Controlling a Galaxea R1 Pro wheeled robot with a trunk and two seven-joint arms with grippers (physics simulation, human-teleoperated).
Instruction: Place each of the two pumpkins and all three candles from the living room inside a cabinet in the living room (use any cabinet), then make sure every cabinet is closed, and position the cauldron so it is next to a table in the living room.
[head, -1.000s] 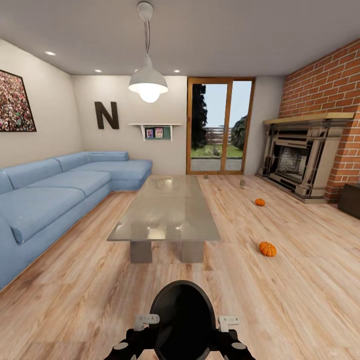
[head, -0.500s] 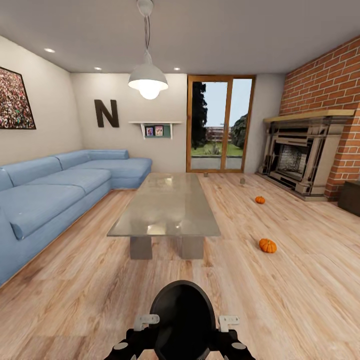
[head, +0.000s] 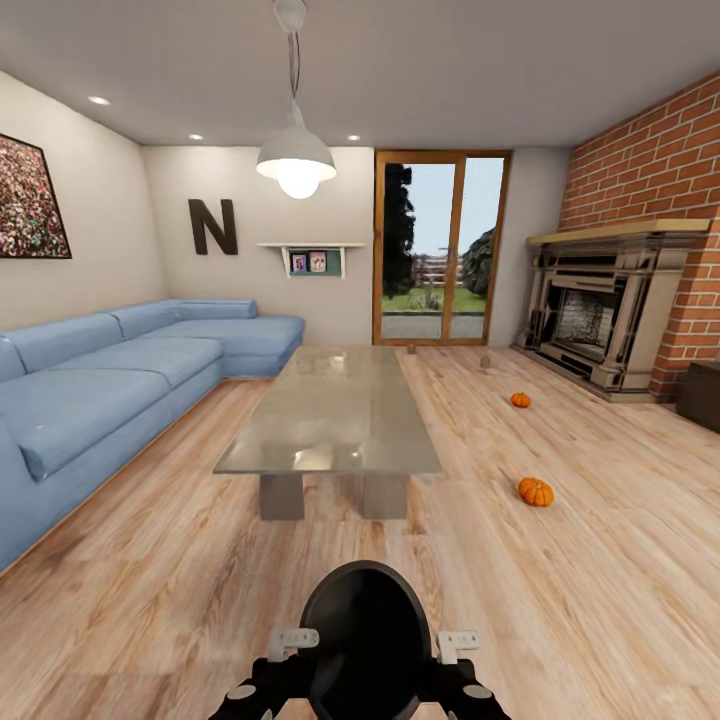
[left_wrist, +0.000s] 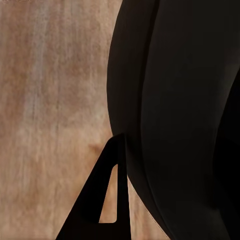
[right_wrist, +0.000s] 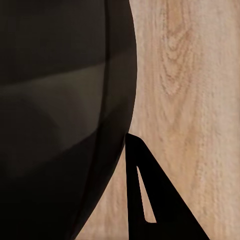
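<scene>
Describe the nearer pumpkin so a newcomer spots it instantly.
Find the brick fireplace on the right, then look down the wood floor toward the robot. The nearer pumpkin sits right of the glass table; it looks larger and lower in view than the far pumpkin.

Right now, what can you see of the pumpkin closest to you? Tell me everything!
The nearer pumpkin is small, round and bright orange, with ribbed sides and a short dark stem on top. It sits upright on the pale wood floor, to the right of the glass-topped coffee table and apart from it. Nothing touches it but the floor. A second pumpkin lies farther back, toward the fireplace.
</scene>
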